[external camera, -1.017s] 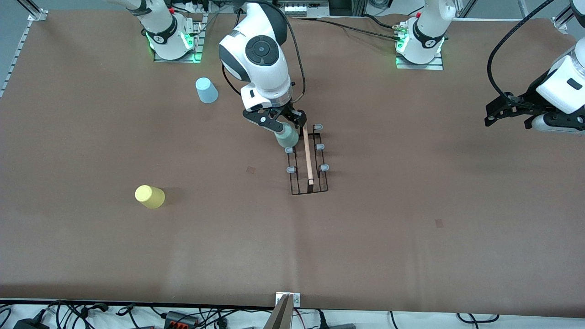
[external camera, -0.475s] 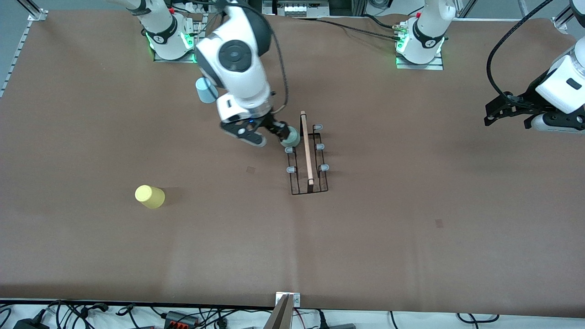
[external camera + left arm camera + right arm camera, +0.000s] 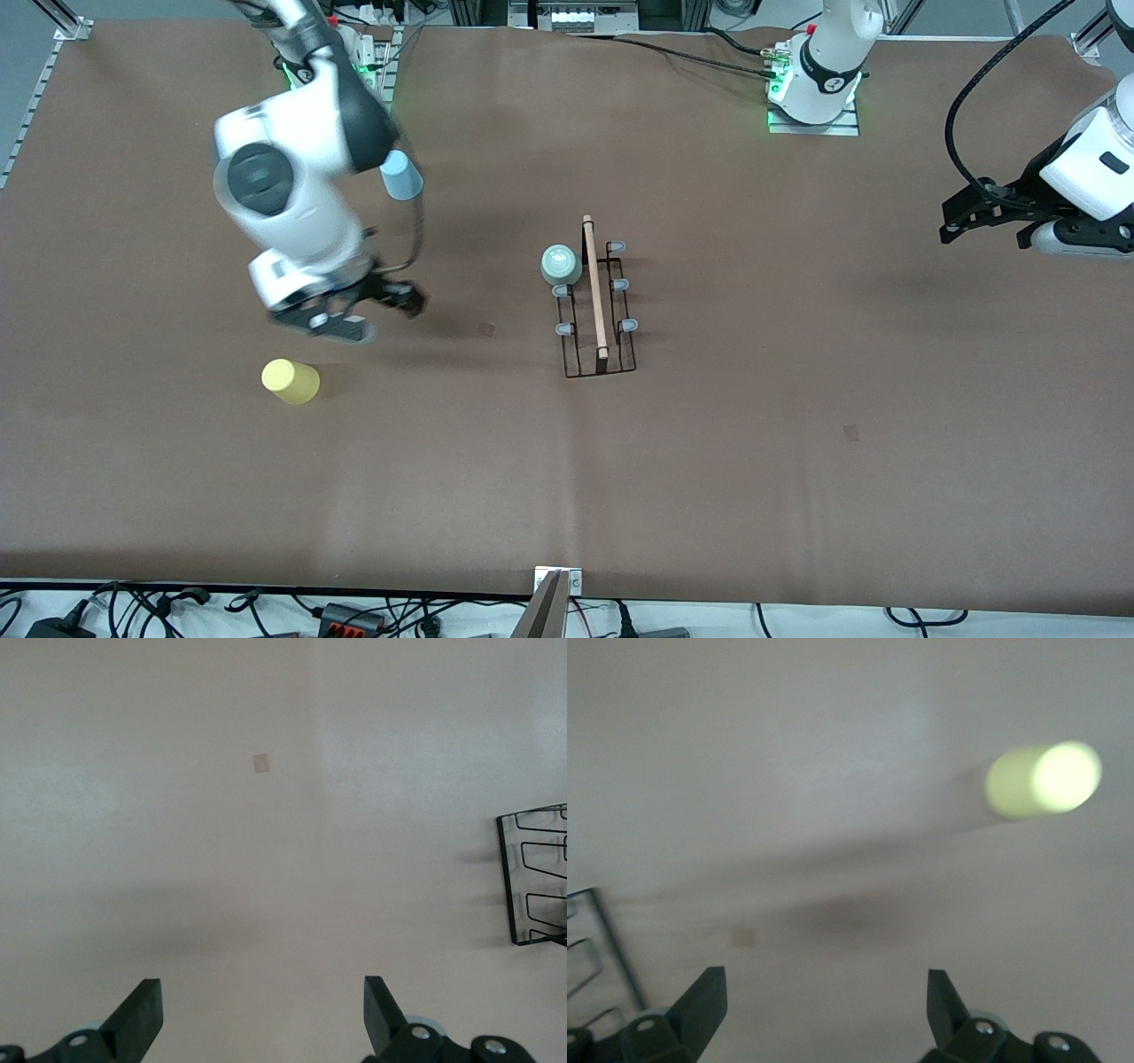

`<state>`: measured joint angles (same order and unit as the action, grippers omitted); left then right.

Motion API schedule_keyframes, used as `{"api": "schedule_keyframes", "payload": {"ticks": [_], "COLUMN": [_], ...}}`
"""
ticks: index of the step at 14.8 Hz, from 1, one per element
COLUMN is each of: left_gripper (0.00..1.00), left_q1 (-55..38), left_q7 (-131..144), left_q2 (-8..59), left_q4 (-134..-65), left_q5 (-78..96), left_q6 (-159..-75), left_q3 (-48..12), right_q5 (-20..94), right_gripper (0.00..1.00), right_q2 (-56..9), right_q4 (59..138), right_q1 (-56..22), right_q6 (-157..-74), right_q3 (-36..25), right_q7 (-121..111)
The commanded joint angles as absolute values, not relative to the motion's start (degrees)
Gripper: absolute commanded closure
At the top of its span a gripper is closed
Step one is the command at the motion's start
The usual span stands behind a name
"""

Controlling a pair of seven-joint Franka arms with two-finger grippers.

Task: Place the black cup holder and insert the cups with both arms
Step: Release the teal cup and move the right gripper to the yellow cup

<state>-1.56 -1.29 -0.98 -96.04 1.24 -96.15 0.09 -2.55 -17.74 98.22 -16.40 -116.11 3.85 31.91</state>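
The black cup holder stands at mid-table, its wooden rod handle on top; one edge of it shows in the left wrist view and the right wrist view. A pale green cup sits upside down on one of its pegs at the end nearer the robots' bases. The yellow cup stands upside down toward the right arm's end. A light blue cup stands upside down nearer that arm's base. My right gripper hangs open and empty over bare table between the yellow cup and the holder. My left gripper waits open at its own end.
A small tape mark lies on the brown table beside the holder, another toward the left arm's end. Cables and plugs run along the table edge nearest the front camera.
My right gripper let go of the pale green cup on the holder's peg and swung away toward the yellow cup. The left arm has not moved.
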Motion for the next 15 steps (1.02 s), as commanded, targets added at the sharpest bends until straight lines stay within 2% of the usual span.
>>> {"api": "schedule_keyframes", "payload": {"ticks": [1,5,7,10,12,15], "left_gripper": [0.0,0.0,0.0,0.0,0.0,0.0], "left_q1": [-1.32,-1.32,-1.23,-1.23,-1.23,-1.23], "left_q7": [-2.2,-2.2,-2.2,-2.2,-2.2,-2.2], "left_q2": [-1.41,-1.41,-1.41,-1.41,-1.41,-1.41], "left_q4": [-95.45,-95.45,-95.45,-95.45,-95.45,-95.45], "left_q5": [1.41,1.41,1.41,1.41,1.41,1.41], "left_q6": [-95.01,-95.01,-95.01,-95.01,-95.01,-95.01], "left_q3": [0.18,0.18,0.18,0.26,0.26,0.26], "right_q5": [-2.37,-2.29,-1.85,-1.93,-2.02,-2.2], "right_gripper": [0.0,0.0,0.0,0.0,0.0,0.0], "right_q2": [-16.96,-18.62,-19.68,-20.21,-23.01,-25.66], "right_q4": [99.58,99.67,100.89,105.8,106.7,106.7], "right_q1": [-12.24,-4.41,-3.17,-1.77,-0.71,-0.62], "right_q6": [-116.89,-117.25,-117.68,-125.74,-131.11,-134.12], "right_q3": [2.72,2.72,2.72,2.64,2.64,2.02], "right_q7": [22.18,11.8,11.16,11.16,11.08,10.99]}}
